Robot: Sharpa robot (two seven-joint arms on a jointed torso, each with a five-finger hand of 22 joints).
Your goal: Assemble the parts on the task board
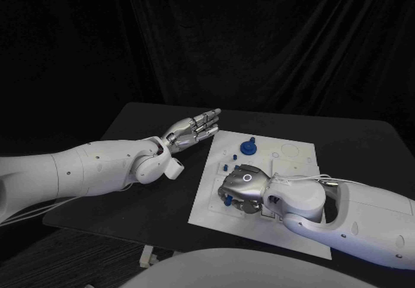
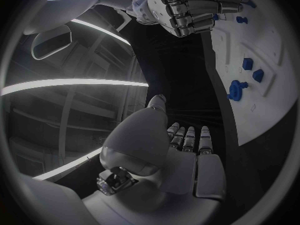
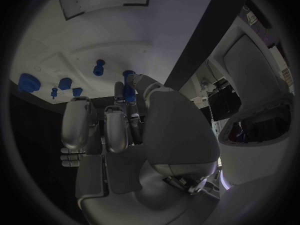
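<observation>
The white task board [image 1: 259, 198] lies in the middle of the black table. A large round blue part [image 1: 249, 146] stands near its far edge, with small blue parts [image 1: 234, 158] beside it. My right hand [image 1: 244, 189] hovers over the board's near left area with its fingers curled down. In the right wrist view, thumb and finger pinch a slim blue part [image 3: 129, 84] just above the board [image 3: 94, 35]; other blue parts [image 3: 64, 83] lie beyond it. My left hand [image 1: 195, 128] is off the board's left side, fingers straight and apart, holding nothing. The left wrist view shows the same flat left hand [image 2: 187, 142].
The left wrist view shows the board's edge [image 2: 275, 50] with several blue parts [image 2: 236, 90] on it, and my right hand [image 2: 187, 7] above it. Bare black table [image 1: 138, 120] lies under and around my left hand. A dark curtain hangs behind the table.
</observation>
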